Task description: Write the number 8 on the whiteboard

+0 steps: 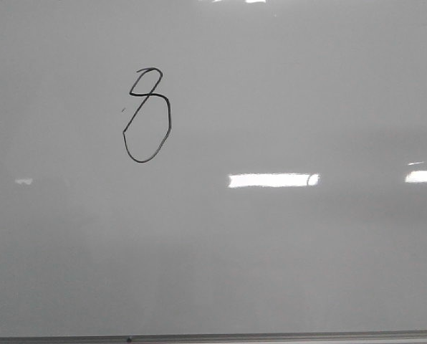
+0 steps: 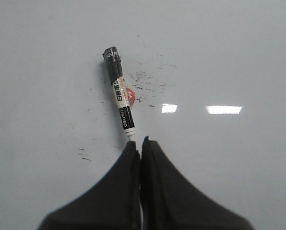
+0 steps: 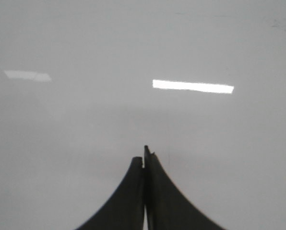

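Observation:
The number 8 (image 1: pixel 147 115) is drawn in thin black line on the upper left of the whiteboard (image 1: pixel 285 244), with a small angular loop over a larger oval loop. No arm shows in the front view. In the left wrist view my left gripper (image 2: pixel 137 142) has its jaws pressed together. A black-and-white marker (image 2: pixel 121 98) lies on the pale surface just beyond it, its near end hidden behind one fingertip (image 2: pixel 129 147). My right gripper (image 3: pixel 144 155) is shut and empty over bare board.
A tiny dark speck (image 1: pixel 122 110) sits left of the figure. The board's thin grey bottom frame edge (image 1: pixel 271 335) runs along the near side. Small black scribble marks (image 2: pixel 148 81) are scattered beside the marker. Bright light reflections (image 1: pixel 271 180) lie on the board.

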You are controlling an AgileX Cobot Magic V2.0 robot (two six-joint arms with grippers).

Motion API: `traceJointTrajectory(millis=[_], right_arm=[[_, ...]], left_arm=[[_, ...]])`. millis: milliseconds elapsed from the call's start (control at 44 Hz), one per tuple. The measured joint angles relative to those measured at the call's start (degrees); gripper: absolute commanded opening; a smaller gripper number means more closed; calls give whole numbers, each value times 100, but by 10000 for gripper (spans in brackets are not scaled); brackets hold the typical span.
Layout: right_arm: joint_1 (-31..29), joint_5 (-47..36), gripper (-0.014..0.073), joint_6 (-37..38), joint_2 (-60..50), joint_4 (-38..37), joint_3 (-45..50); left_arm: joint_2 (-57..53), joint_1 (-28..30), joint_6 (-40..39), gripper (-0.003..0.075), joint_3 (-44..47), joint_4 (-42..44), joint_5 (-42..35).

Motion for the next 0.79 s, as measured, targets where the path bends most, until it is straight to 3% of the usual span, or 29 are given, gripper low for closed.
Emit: traceJointTrajectory(millis=[318, 795], right_arm=[[-536, -74, -69, 866, -1035, -504, 827], [-557, 473, -69, 926, -1344, -771, 837]], left_arm=[[0, 0, 0, -21, 0, 0, 0], [0, 0, 4, -21, 0, 0, -10]])
